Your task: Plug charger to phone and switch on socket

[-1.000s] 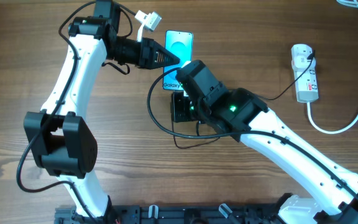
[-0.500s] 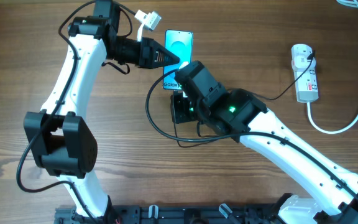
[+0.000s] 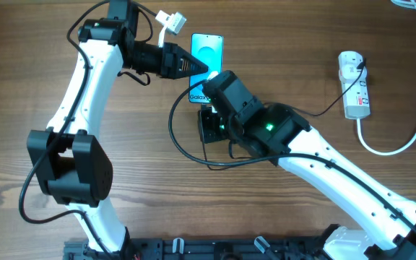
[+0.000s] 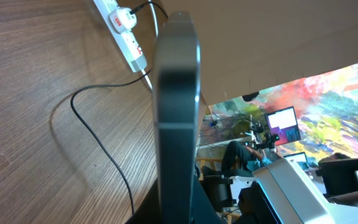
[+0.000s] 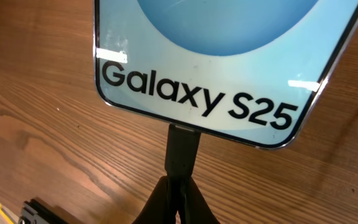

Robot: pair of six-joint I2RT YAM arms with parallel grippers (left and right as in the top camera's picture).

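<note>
The phone (image 3: 207,49) sits far centre, rigid and slick-glassed, best steadied by its frame; the right gripper (image 5: 179,186) is pinched tight on the limp charger (image 5: 183,148) at the plug, against the phone's near edge; the left gripper (image 3: 198,68) meets its left edge, jaws clamped on it.

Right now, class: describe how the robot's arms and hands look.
The left arm and right arm have white rounded links, bulky black joints and thin black cables. A green light marks the right one. The left hand and right hand are black and tapered.
</note>
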